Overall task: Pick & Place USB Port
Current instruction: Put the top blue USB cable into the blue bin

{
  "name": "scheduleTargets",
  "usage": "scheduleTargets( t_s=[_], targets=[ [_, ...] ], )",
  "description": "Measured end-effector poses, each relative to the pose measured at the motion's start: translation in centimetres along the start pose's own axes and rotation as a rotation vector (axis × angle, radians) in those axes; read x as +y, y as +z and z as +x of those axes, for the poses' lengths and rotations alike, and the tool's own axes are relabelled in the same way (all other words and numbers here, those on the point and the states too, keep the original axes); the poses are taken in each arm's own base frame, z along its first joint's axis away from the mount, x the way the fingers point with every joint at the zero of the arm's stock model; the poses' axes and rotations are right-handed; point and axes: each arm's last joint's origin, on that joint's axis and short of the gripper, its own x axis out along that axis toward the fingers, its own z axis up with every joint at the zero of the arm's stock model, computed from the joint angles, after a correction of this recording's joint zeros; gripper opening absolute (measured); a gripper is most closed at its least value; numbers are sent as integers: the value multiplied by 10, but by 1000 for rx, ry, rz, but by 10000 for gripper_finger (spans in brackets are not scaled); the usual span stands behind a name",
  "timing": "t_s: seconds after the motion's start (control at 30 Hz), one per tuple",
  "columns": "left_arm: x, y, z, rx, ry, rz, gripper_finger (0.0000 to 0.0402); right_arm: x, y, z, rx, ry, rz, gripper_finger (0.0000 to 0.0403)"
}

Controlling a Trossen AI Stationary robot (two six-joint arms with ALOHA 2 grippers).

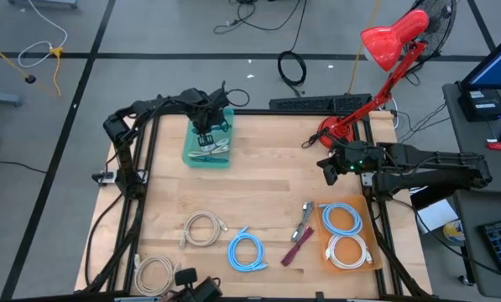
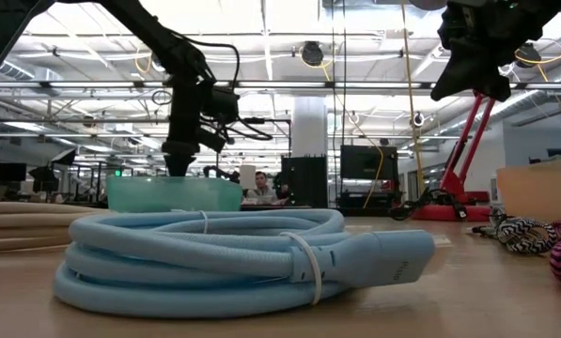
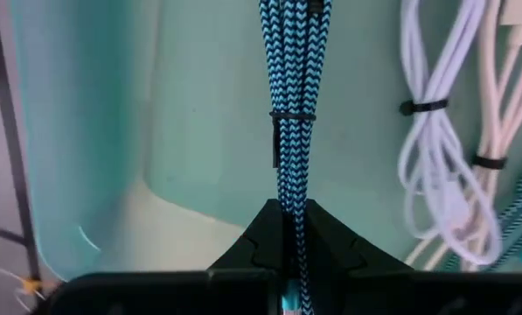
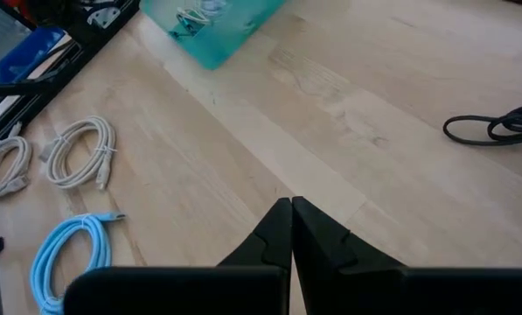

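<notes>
My left gripper point(image 1: 206, 134) stands over the teal bin point(image 1: 193, 153) at the table's far left, pointing down into it, shut on a blue-and-black braided cable bundle point(image 3: 294, 131). White cables point(image 3: 444, 166) lie in the bin beside the bundle. In the low view the left gripper point(image 2: 181, 164) reaches down behind the bin's rim point(image 2: 172, 183). My right gripper point(image 1: 328, 172) hovers shut and empty above the table's right side, clear of everything; its wrist view shows the closed fingers point(image 4: 278, 236) over bare wood. My left gripper pinches the braided cable bundle between its two fingers, a little below the black tie point(image 3: 293, 116) that binds the strands. The fingers come from above, pointing down into the bin, and the bundle runs on lengthwise past the fingertips. Whether its far end rests on the bin's floor I cannot tell.
Coiled cables lie on the near half of the table: a beige one point(image 1: 202, 228), a blue one point(image 1: 247, 250), another beige one point(image 1: 156, 273). An orange tray point(image 1: 320, 239) at near right holds two coils. Braided bundles point(image 1: 303, 225) lie beside it. A red lamp point(image 1: 384, 50) stands far right.
</notes>
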Motion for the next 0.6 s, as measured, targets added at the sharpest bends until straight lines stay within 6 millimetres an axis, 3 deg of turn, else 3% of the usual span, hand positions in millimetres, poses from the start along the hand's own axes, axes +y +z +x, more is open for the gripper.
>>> scheduleTargets(
  t_s=[0.33,0.6],
  targets=[
    [-10,-11,23,36,-46,182,20,-1,1,0,-26,-28,20,0],
    [-24,-18,43,85,22,166,37,1,4,0,-66,-18,39,0]
  ],
)
